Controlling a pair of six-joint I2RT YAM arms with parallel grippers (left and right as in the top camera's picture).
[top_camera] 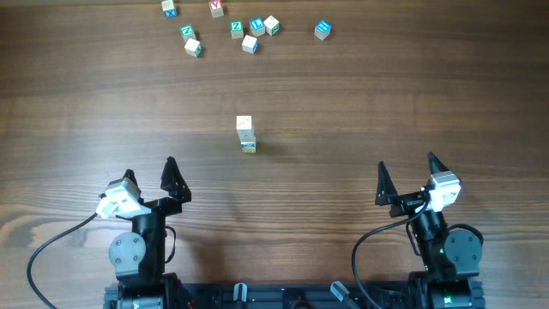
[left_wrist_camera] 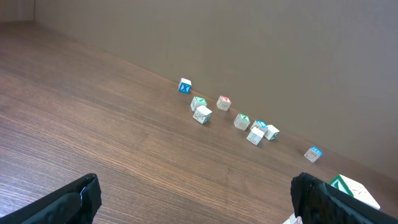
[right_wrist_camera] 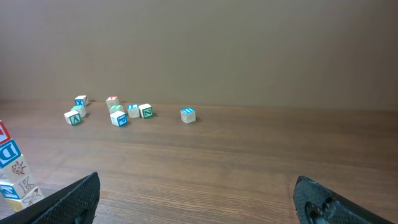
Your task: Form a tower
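The tower (top_camera: 245, 135) stands upright on the wooden table (top_camera: 386, 94), a narrow stack of small printed cubes with a cream-white cube on top and blue and yellow showing at its base. In the right wrist view it sits at the left frame edge, with a red face, a blue "D" and a "K" readable down its side.

The left gripper (top_camera: 150, 170) is on the near side of the tower and off to its left, jaws spread wide and holding nothing. The right gripper (top_camera: 407, 163) is on the near side too, further off to the tower's right, also fully released and empty. Neither touches the tower, and bare tabletop lies between each gripper and it.

Well beyond the tower, by the table's far edge, lie the loose letter cubes (top_camera: 250, 44), scattered in a rough row with green, blue and white faces up. A red-faced cube (top_camera: 216, 8) and a blue-faced cube (top_camera: 169, 9) lie at the back left of that group. A lone blue-topped cube (top_camera: 322, 30) sits apart, beyond the tower and to its right. Nothing stands close to the tower.
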